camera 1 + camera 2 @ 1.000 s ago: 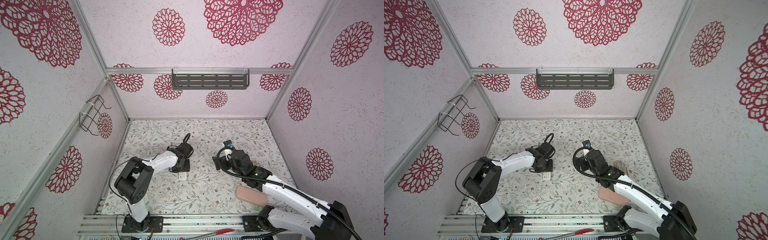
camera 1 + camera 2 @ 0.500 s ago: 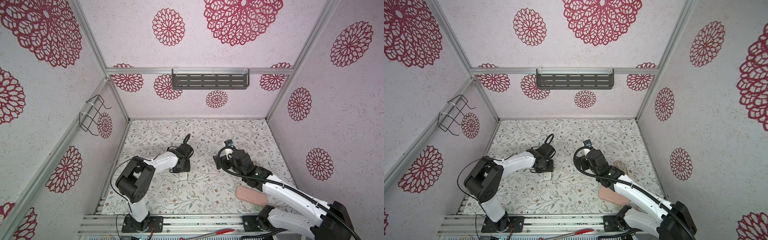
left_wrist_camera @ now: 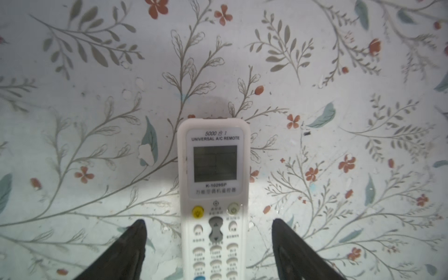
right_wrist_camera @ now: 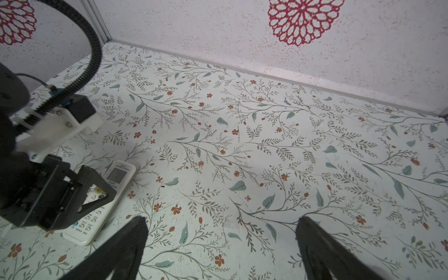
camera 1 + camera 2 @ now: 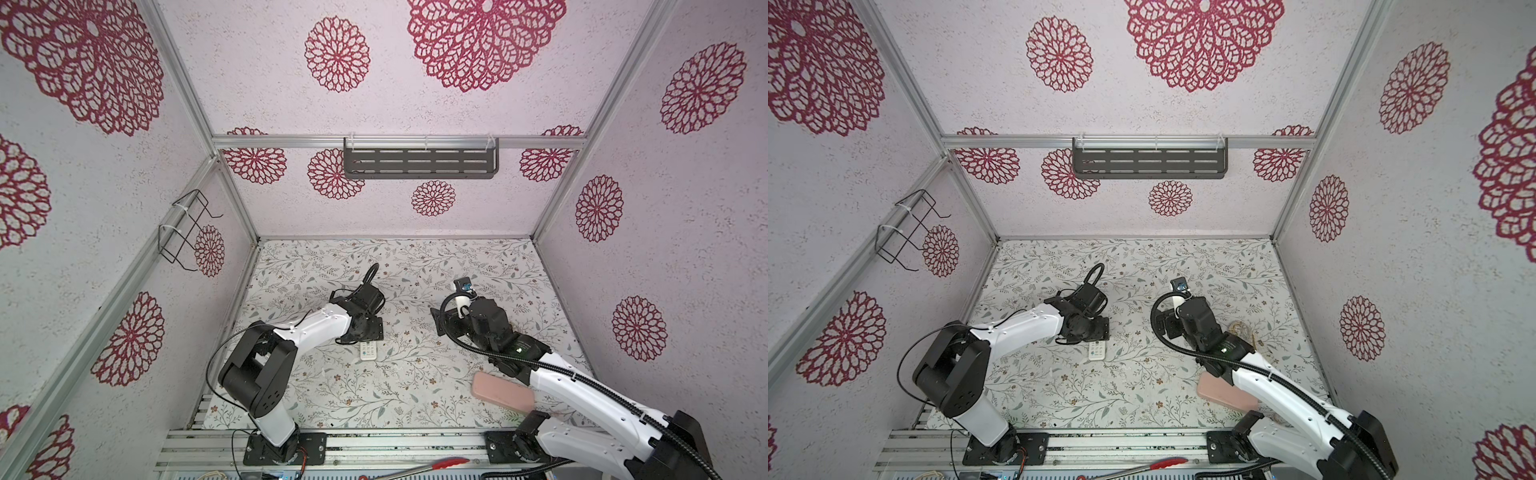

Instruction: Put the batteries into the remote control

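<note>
The left pincer (image 3: 208, 221) is held wide, with nothing gripped. A clear gap is left between each finger and the remote control (image 3: 214, 164), laid face up between them on the worktop (image 3: 339, 72). The right pincer (image 4: 221, 218) is spread empty over bare surface, mid-worktop. A pink pad (image 5: 503, 390) is seen near the front edge.

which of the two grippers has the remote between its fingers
The left gripper: its open fingers stand either side of the remote without gripping it. The right gripper hangs open over the floral table.
</note>
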Robot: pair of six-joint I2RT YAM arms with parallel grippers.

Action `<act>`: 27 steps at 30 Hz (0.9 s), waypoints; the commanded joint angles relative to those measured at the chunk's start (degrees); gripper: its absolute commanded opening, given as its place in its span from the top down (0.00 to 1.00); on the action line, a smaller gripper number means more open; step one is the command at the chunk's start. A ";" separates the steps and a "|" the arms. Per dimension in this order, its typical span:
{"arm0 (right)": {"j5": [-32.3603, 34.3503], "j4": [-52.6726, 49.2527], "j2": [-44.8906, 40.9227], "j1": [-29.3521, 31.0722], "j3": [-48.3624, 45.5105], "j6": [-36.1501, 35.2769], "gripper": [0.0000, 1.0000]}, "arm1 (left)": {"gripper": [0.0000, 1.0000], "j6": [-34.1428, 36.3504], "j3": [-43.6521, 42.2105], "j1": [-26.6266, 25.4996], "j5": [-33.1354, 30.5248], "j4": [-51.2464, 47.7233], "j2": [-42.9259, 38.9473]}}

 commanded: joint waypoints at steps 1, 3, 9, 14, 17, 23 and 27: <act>5.36 0.24 -2.88 -0.84 -0.38 -2.82 0.01 | 0.01 0.75 2.20 1.53 -3.89 -5.01 -5.88; 8.31 1.57 -4.93 -1.34 -2.03 -3.82 0.01 | 0.02 2.27 2.06 3.84 -5.13 -6.09 -10.54; 21.81 4.58 -10.60 -5.67 -7.43 -1.86 0.01 | 0.02 7.77 0.98 13.57 -14.03 -3.69 -24.63; 25.15 16.70 -10.30 -12.09 -14.14 -1.54 0.01 | 0.02 8.78 -0.08 19.05 -30.13 0.34 -26.70; 24.50 24.96 -8.62 -15.92 -17.29 -3.77 0.01 | 0.03 10.98 -0.14 24.19 -31.87 3.55 -24.61; 20.47 48.06 -4.64 -21.65 -26.24 -16.22 0.01 | 0.03 17.67 -6.19 31.19 -32.22 17.93 -21.12; 14.14 53.98 1.48 -27.96 -28.07 -11.56 0.01 | 0.02 25.63 -15.67 31.36 -32.17 37.18 -20.15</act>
